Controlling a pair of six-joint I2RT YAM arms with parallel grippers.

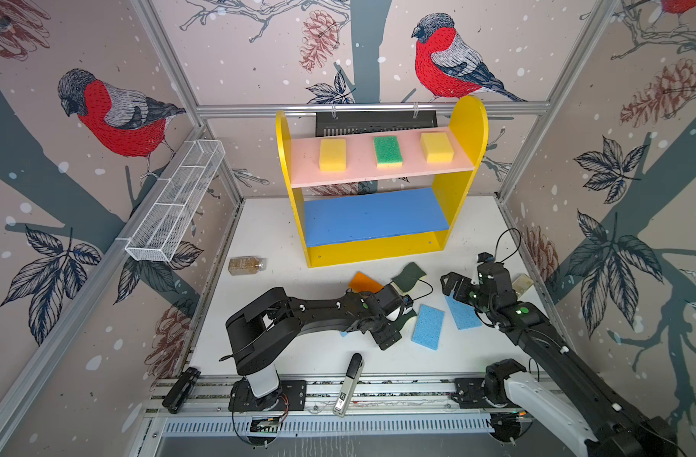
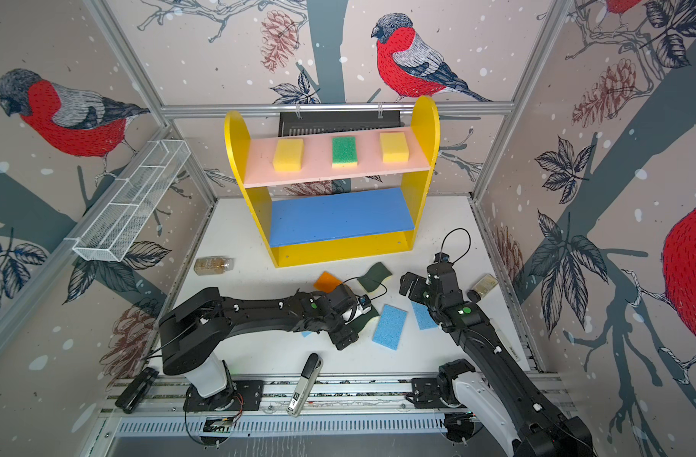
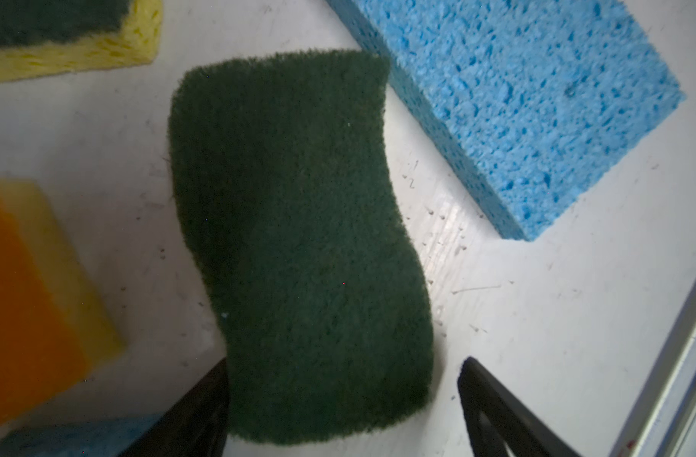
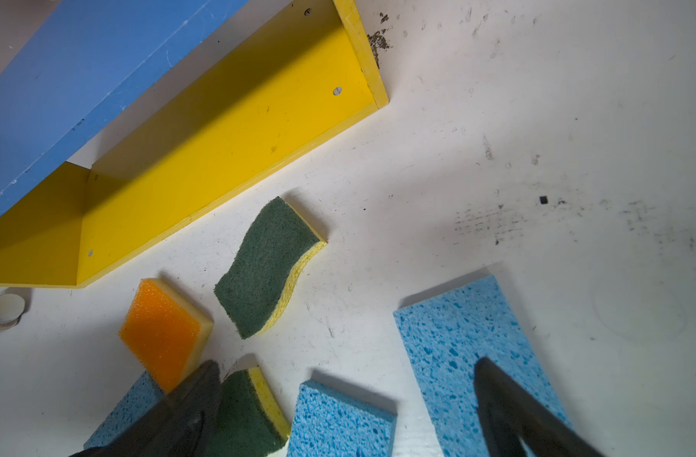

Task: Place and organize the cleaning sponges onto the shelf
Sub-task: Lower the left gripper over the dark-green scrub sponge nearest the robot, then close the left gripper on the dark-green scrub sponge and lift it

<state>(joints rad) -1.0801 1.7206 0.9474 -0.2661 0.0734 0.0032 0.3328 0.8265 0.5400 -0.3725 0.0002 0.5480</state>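
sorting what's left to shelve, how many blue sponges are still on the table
3. One blue sponge lies fully exposed, a second partly under the right arm, a third mostly hidden under the left arm.

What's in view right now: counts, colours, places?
shelf: one, yellow sides, pink board, blue board, back of table
yellow sponges: two, pink board, ends
green-topped sponge: one, pink board, middle
orange-topped sponge: one, table, before shelf
dark green sponges: two, table; one under left gripper
light blue sponges: three, table front; one mostly under left arm
bottles: two, brownish; left of shelf, table's right edge
wire basket: one, white, hung at left
device: one, black-and-white, front rail
left gripper: open, over dark green sponge
right gripper: open, above light blue sponge
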